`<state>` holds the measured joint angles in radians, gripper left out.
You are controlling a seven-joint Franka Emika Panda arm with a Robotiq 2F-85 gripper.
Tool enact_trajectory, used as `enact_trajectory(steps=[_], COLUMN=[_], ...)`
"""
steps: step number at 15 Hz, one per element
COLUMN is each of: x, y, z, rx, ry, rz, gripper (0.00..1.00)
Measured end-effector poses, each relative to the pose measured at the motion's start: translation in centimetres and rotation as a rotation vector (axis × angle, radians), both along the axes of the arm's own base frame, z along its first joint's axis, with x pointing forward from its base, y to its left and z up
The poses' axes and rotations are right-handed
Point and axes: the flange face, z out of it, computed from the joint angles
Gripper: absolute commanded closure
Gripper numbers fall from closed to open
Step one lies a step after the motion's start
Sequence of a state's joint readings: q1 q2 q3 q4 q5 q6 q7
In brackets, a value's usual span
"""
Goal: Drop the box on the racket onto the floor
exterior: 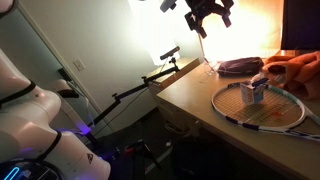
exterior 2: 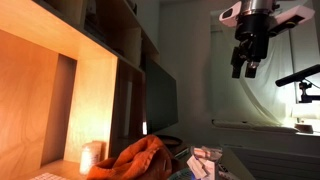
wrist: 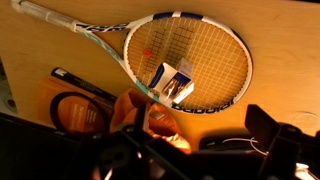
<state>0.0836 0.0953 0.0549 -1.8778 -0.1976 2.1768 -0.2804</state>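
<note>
The racket (wrist: 205, 45) lies flat on the wooden desk (wrist: 60, 45), with a white-and-dark frame and pale strings; it also shows in an exterior view (exterior: 275, 112). The small pale blue-white box (wrist: 172, 82) stands on the strings near the rim of the racket head, and shows in an exterior view (exterior: 253, 92) too. My gripper (exterior: 208, 17) hangs high above the desk, well clear of the box, open and empty. It shows in the other exterior view (exterior 2: 245, 66) and in the wrist view (wrist: 195, 150). The dark floor (exterior: 135, 150) lies beyond the desk edge.
An orange cloth (exterior: 295, 70) and a dark purple bundle (exterior: 238, 67) lie behind the racket. A black cable loop (wrist: 75, 105) lies on the desk. A wooden shelf unit (exterior 2: 70, 90) stands beside the desk. A camera arm (exterior: 150, 78) reaches up from beside my base.
</note>
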Motion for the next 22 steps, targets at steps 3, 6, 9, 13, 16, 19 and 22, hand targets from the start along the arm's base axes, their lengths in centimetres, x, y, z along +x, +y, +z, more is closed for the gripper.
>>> enact_trajectory(steps=[3, 6, 9, 13, 16, 19, 22], x=[1.0, 2.2, 2.8, 2.9, 2.9, 2.9, 2.9], y=[-0.8, -1.2, -2.1, -2.7, -2.7, -2.7, -2.7], z=[0.6, 0.6, -0.8, -2.9, -2.8, -2.8, -3.0], rx=[0.008, 0.043, 0.074, 0.114, 0.116, 0.116, 0.116], ry=[-0.111, -0.295, -0.380, -0.346, -0.346, -0.346, -0.343], rz=[0.014, 0.043, 0.043, 0.004, 0.004, 0.003, 0.003], gripper=[0.00, 0.00, 0.00, 0.00, 0.00, 0.00, 0.00])
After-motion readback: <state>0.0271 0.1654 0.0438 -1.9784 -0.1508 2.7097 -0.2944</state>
